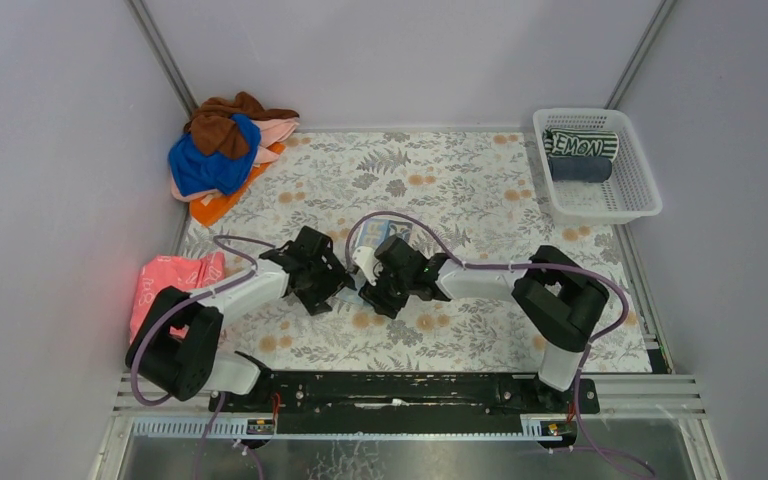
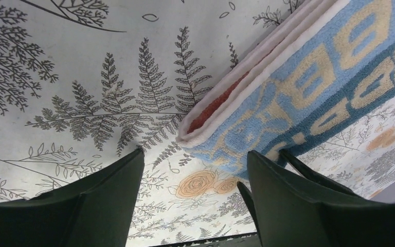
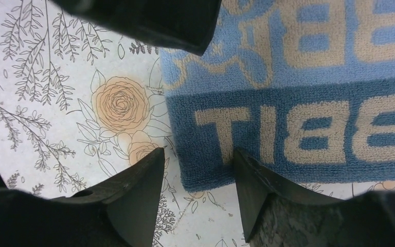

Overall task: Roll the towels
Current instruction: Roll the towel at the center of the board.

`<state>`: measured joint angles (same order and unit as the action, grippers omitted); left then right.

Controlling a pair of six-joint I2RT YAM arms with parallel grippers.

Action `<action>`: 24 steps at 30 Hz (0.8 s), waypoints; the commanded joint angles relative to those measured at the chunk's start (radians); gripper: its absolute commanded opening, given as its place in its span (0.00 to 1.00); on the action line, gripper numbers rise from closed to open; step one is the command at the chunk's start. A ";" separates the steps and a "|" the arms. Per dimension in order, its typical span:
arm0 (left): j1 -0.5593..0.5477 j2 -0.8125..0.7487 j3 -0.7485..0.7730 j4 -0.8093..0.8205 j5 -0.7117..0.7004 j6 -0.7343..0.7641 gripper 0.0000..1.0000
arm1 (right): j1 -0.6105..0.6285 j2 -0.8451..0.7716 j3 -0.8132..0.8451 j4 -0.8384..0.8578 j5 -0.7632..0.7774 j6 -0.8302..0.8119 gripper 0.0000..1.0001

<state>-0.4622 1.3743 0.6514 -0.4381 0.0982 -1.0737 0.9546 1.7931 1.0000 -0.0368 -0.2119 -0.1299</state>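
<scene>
Both fingers of the left gripper (image 2: 195, 154) stand apart with nothing between them, and the folded corner of the letter-printed towel (image 2: 298, 87) lies on the floral table cover (image 2: 82, 77) just ahead of its right finger. Close opposite, the right gripper (image 3: 198, 152) is unclenched, one finger over the bare cover and the other over the same towel's corner. Far beyond the left gripper the other towels (image 1: 222, 155) lie heaped; far beyond the right one stands a white basket (image 1: 650, 190).
</scene>
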 commanded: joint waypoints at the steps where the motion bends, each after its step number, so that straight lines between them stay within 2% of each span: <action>1: 0.002 0.059 -0.004 -0.016 -0.048 -0.014 0.70 | 0.048 0.024 -0.009 -0.027 0.106 -0.035 0.58; 4: 0.000 0.096 -0.013 -0.013 -0.049 -0.018 0.64 | 0.075 0.040 -0.019 -0.037 0.161 -0.036 0.58; 12: -0.004 0.156 -0.043 -0.009 -0.058 -0.045 0.55 | 0.135 0.051 -0.020 -0.042 0.255 -0.054 0.56; 19: -0.004 0.157 -0.068 -0.010 -0.090 -0.068 0.47 | 0.138 -0.033 -0.037 -0.015 0.203 -0.045 0.58; 24: -0.004 0.193 -0.055 -0.023 -0.105 -0.079 0.42 | 0.138 -0.117 -0.094 0.097 0.156 -0.021 0.59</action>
<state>-0.4622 1.4616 0.6651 -0.4122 0.1104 -1.1515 1.0798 1.7569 0.9524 -0.0025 -0.0074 -0.1673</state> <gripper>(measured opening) 0.433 0.580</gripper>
